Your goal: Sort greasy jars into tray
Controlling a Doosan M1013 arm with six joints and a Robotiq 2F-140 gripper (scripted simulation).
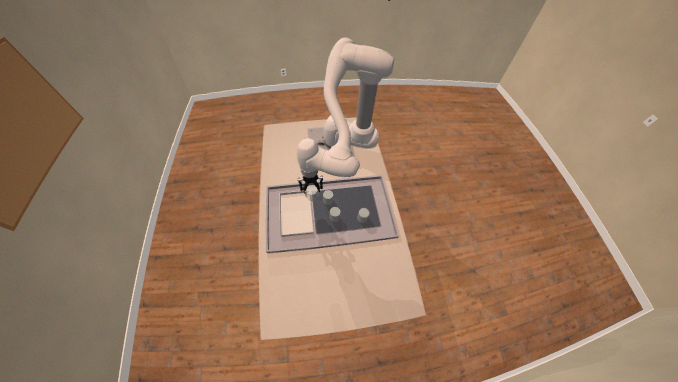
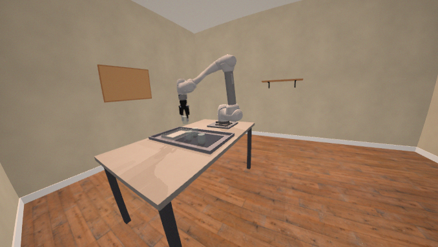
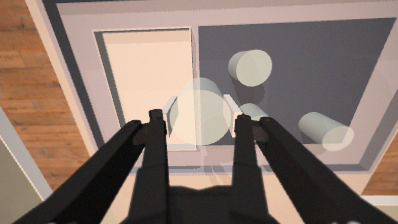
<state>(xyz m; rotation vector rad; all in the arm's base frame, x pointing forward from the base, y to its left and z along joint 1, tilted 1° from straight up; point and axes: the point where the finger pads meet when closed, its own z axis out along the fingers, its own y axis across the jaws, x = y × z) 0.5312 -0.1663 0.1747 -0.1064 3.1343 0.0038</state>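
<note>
Jar (image 1: 311, 192) (image 2: 184, 119) (image 3: 201, 117) up high in the top view, clamped in the gripper (image 1: 311, 186) (image 2: 184, 116) (image 3: 200, 104) near the tray (image 1: 297, 233) (image 2: 164, 136) (image 3: 181, 148); three others stand on the mat (image 1: 350, 200) (image 2: 211, 139) (image 3: 310, 60). Exterior: it's hanging well above the table, a carry, I'd judge. Wrist: pads hug it over the tray's mat-side rim; next, further across, then lower, avoiding that rim!

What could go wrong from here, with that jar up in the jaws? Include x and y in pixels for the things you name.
The held jar (image 1: 311, 192) (image 2: 184, 119) (image 3: 201, 117) may slip if its film is greasy, since the jaws pinch only its sides, well above the table. Lowered now, it might land on the tray's rim (image 1: 313, 220) (image 3: 191, 60), because it hangs near the tray-mat border. Drifting toward the mat (image 1: 350, 200) (image 3: 310, 45) while low, it could knock the nearest standing jar (image 1: 328, 197).
</note>
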